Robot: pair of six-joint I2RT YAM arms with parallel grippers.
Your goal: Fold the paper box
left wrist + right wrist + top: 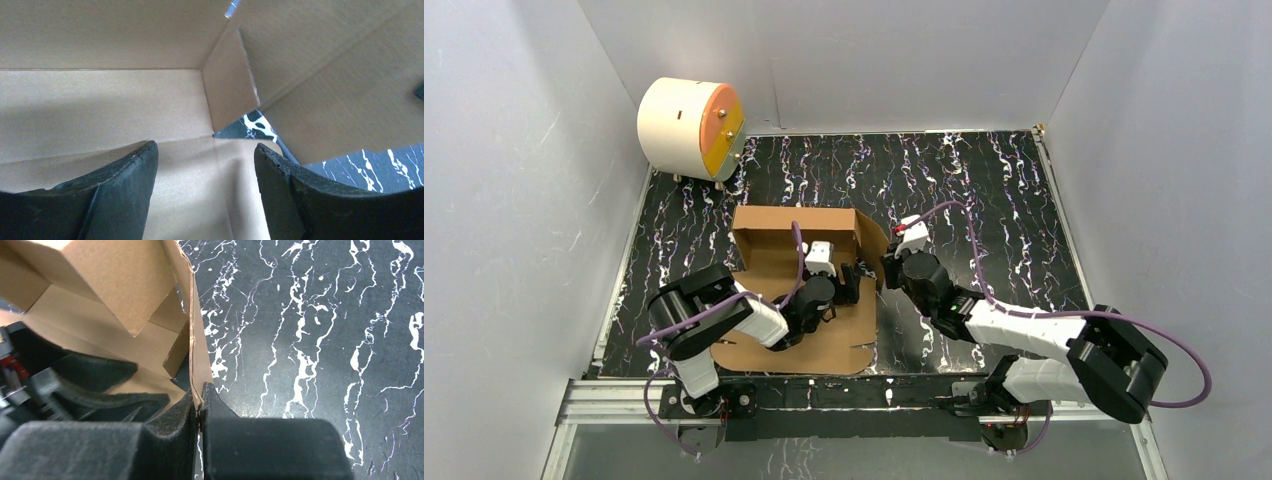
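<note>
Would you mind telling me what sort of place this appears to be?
Probably a lab test cell for robot manipulation: plain white panels wall in a black marbled tabletop, the left arm and right arm are bolted to an aluminium rail, and a half-folded cardboard box and cream cylinder serve as props.

Bare black marbled table (984, 190) lies open behind and to the right of the paper box (789, 222). The box's raised back and right walls hem in the left gripper (205, 147), whose fingers are spread above the floor panel. The right gripper (199, 401) pinches the right wall's edge from outside. A cream cylinder (689, 127) occupies the far-left corner.
</note>
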